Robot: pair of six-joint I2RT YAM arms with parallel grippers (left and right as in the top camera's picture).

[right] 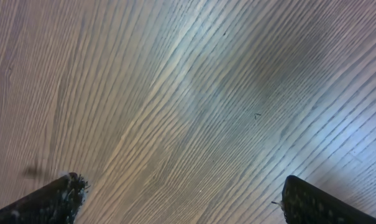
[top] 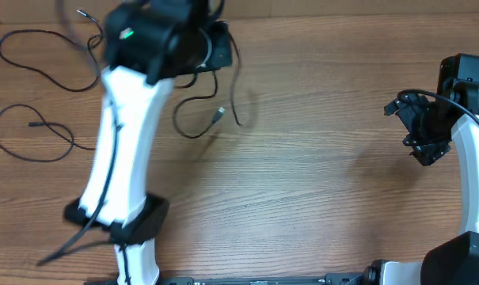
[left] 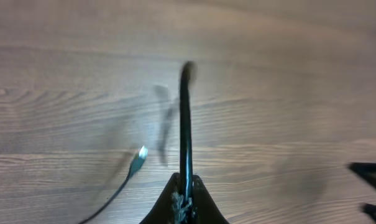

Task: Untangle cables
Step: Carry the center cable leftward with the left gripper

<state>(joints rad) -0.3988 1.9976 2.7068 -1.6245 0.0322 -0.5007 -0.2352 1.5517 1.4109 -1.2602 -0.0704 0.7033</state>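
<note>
Three thin black cables show in the overhead view. One cable (top: 45,55) loops at the far left back, a second cable (top: 33,131) loops at the left edge. A third cable (top: 203,107) with a silver plug (top: 218,115) hangs from my left gripper (top: 211,51), which is raised at the back left. In the left wrist view the left gripper (left: 186,186) is shut on this cable (left: 186,124), and its silver plug (left: 138,158) hangs over the wood. My right gripper (top: 425,146) is open and empty at the right, over bare wood (right: 188,112).
The wooden table (top: 318,182) fills the view. The left arm's white link (top: 124,134) crosses the left part of the table and hides some of it. The right arm's base (top: 461,253) stands at the front right.
</note>
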